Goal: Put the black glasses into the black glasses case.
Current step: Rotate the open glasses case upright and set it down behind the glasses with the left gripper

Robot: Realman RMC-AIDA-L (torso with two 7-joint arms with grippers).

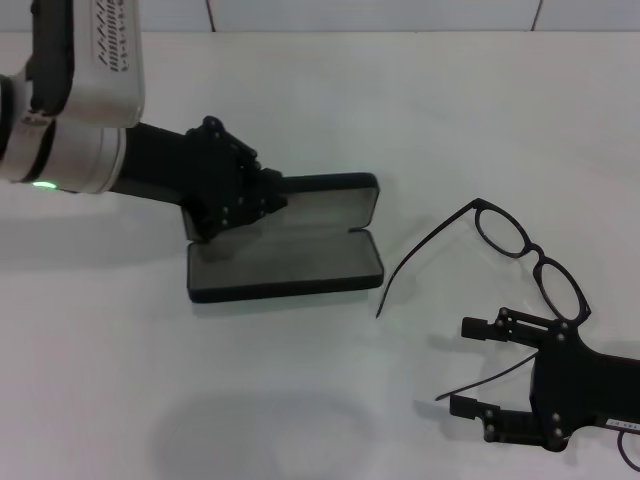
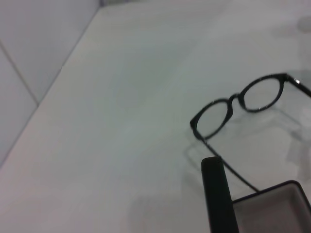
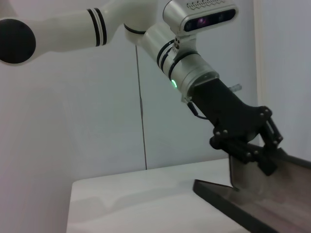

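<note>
The thin black-framed glasses (image 1: 530,258) lie on the white table (image 1: 300,400), frame running diagonally, temple arms pointing toward the open matte black case (image 1: 285,262). The right gripper (image 1: 480,368), fingers spread wide, sits just beside them; the left gripper (image 1: 262,200) clamps the case's raised lid.

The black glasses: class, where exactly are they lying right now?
In the head view the black glasses lie unfolded on the table's right side, outside the open black glasses case, just beyond the open right gripper.
</note>
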